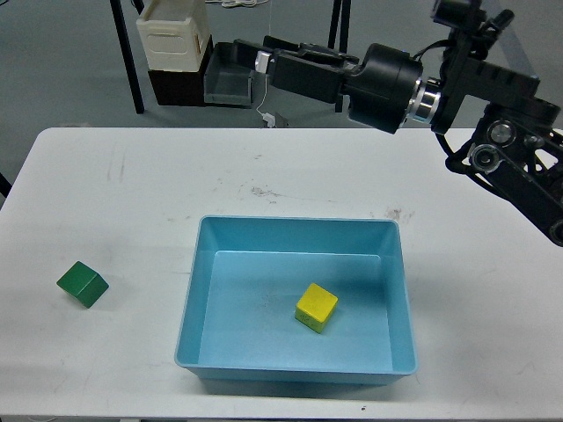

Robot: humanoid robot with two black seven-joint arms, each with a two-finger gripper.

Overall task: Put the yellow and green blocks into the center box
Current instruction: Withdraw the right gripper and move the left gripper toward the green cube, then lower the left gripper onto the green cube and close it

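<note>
The yellow block (316, 307) lies inside the blue box (195, 290) in the middle of the table, right of the box's centre. The green block (83, 284) sits on the white table to the left of the box, apart from it. My right arm reaches in from the upper right, high above the table's far edge. Its gripper (251, 53) points left, far from both blocks, and holds nothing that I can see. It looks dark and lengthwise, so its fingers cannot be told apart. My left gripper is out of view.
The white table (132, 193) bears a few scuff marks. Beyond its far edge, on the floor, stand a cream container (172, 35), a grey bin (230, 81) and black table legs.
</note>
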